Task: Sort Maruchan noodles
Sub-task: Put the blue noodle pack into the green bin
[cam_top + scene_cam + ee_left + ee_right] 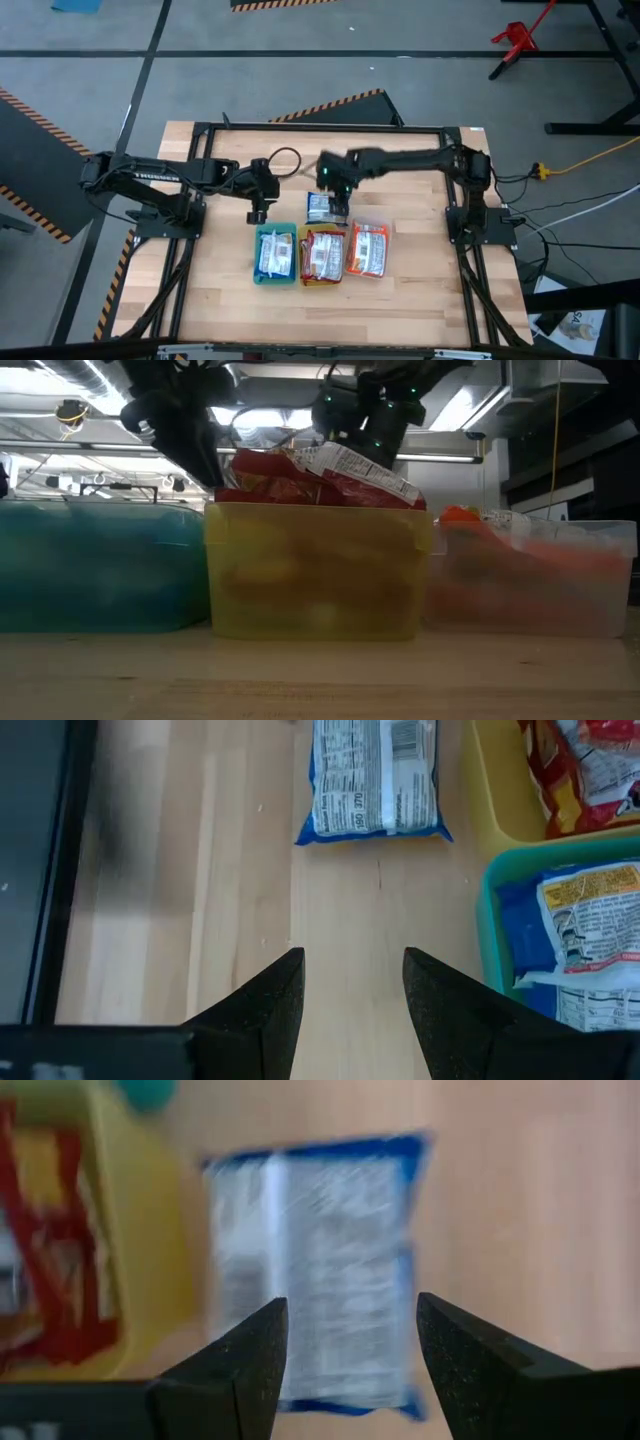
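Blue-and-white, the one loose packet (321,207) lies flat on the wooden table (420,290) at centre frame of the high view, just above the yellow tray (322,256). Three trays sit in a row below it: the green tray (275,254) with blue packets, the yellow tray with dark red ones, the clear tray (368,250) with orange ones. Sorting appears nearly complete; only this packet is seen outside a tray.

The right gripper (345,1355) hangs directly over the loose packet (315,1270), fingers spread and empty, not yet touching. The left gripper (350,1005) sits left of centre near the green tray (500,920), fingers apart, holding nothing.

Remaining, by judgement: grasp this packet and place it with the blue ones.
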`<state>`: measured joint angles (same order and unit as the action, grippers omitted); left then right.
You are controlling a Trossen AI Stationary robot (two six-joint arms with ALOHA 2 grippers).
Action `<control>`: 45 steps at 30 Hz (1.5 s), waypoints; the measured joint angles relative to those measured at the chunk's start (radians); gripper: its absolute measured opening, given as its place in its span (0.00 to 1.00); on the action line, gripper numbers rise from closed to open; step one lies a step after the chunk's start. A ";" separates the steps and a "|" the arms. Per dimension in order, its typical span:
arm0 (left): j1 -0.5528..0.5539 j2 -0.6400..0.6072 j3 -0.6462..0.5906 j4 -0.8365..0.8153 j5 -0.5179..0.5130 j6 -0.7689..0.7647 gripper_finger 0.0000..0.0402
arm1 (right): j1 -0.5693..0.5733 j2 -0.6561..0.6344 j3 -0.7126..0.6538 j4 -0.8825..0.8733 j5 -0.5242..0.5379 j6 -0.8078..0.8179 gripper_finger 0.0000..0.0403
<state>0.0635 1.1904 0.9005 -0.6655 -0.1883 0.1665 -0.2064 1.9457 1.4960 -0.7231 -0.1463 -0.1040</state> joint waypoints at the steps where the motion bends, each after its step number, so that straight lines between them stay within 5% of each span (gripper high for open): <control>1: 0.000 0.000 0.000 0.004 0.000 0.000 0.41 | 0.016 0.000 -0.021 0.009 0.008 -0.001 0.52; 12: 0.000 0.000 0.000 0.051 0.000 0.000 0.41 | 0.076 0.005 -0.166 0.160 0.119 0.019 0.52; 27: 0.045 0.001 -0.041 0.115 -0.008 0.001 0.41 | -0.023 0.037 -0.115 0.487 0.119 0.020 0.52; 36: 0.144 0.001 -0.168 0.257 -0.001 0.024 0.41 | -0.022 -0.020 0.115 0.154 0.085 -0.032 0.52; 40: 0.176 0.001 -0.187 0.274 0.001 0.062 0.41 | -0.025 -0.061 0.211 -0.039 0.164 -0.031 0.52; 45: 0.209 0.014 -0.208 0.369 0.124 0.085 0.41 | -0.025 -0.125 0.315 -0.225 0.233 -0.030 0.52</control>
<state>0.2726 1.2040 0.6930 -0.2968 -0.0644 0.2518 -0.2318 1.8202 1.8112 -0.9477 0.0870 -0.1341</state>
